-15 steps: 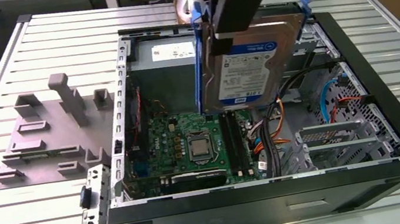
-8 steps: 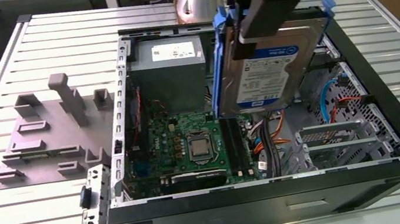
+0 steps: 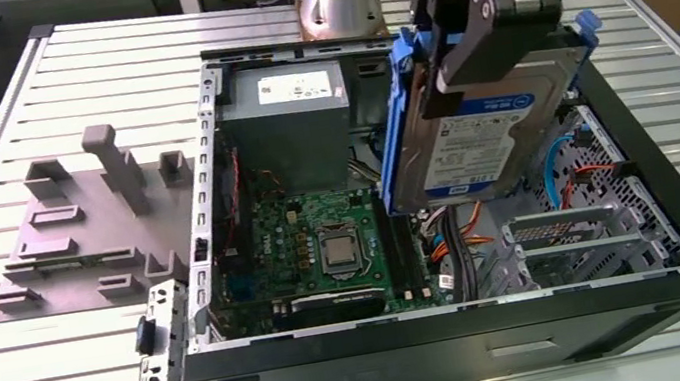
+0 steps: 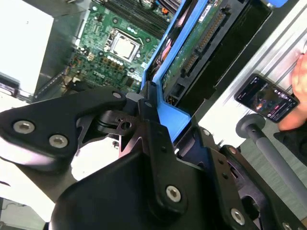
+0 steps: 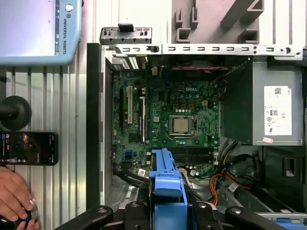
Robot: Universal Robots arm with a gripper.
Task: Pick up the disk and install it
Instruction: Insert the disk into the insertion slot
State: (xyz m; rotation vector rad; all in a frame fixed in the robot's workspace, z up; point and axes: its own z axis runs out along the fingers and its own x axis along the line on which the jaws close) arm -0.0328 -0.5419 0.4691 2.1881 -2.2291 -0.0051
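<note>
Your gripper (image 3: 471,55) is clamped on the disk (image 3: 482,149) by its blue frame (image 4: 175,117), holding it steeply tilted above the open computer case (image 3: 444,342) (near the motherboard (image 3: 321,244) edge), high enough, I'd judge, to clear the walls.

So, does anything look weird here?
Yes: a black smartphone lies on the slatted metal table beside the open black computer case, a person's hand near it; neither seems part of the job.
</note>
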